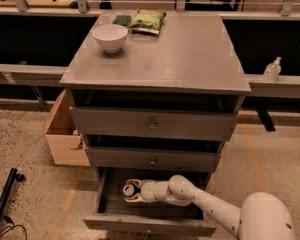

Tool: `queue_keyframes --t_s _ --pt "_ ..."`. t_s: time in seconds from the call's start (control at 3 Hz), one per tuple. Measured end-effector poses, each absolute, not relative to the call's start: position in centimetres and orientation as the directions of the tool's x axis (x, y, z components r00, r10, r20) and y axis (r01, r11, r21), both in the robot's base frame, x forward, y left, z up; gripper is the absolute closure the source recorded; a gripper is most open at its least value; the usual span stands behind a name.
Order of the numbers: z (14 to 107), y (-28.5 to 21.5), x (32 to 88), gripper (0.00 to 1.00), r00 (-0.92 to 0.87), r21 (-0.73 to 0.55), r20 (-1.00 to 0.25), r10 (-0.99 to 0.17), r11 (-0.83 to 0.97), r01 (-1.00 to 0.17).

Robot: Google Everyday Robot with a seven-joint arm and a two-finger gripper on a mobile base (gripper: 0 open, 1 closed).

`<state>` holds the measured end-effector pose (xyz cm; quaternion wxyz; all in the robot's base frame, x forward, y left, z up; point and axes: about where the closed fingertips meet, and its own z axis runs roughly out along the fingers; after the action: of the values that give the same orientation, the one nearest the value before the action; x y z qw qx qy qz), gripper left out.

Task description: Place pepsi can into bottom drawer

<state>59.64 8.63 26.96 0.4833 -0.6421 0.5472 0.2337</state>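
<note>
Holding pepsi can [129, 189], hand [131, 192] (inside bottom drawer [149, 225]).

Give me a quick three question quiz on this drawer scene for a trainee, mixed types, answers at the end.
1. True or false: the white bowl sits inside the bottom drawer.
2. Where is the hand? A) over the white bowl B) inside the open bottom drawer C) out of view
3. Fill in: the hand is shut on the ____.
Key: 1 false; 2 B; 3 pepsi can.
</note>
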Motion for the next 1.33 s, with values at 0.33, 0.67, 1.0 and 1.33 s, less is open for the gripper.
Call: queue_keyframes --t_s 0.33,0.67,1.0,1.33 --pt "24.8 10.1 60.8 1.0 0.283 -0.342 -0.839 -0.465 0.044 -0.939" --pt "22.9 10.8 62.1 1.0 0.267 -0.315 -0.849 -0.457 0.032 -0.949" --pt "21.2 10.4 62.4 1.0 0.229 -0.274 -0.86 -0.457 0.035 -0.961" --pt "19.8 9.8 62.2 1.0 0.185 -0.231 -0.868 -0.461 0.044 -0.972"
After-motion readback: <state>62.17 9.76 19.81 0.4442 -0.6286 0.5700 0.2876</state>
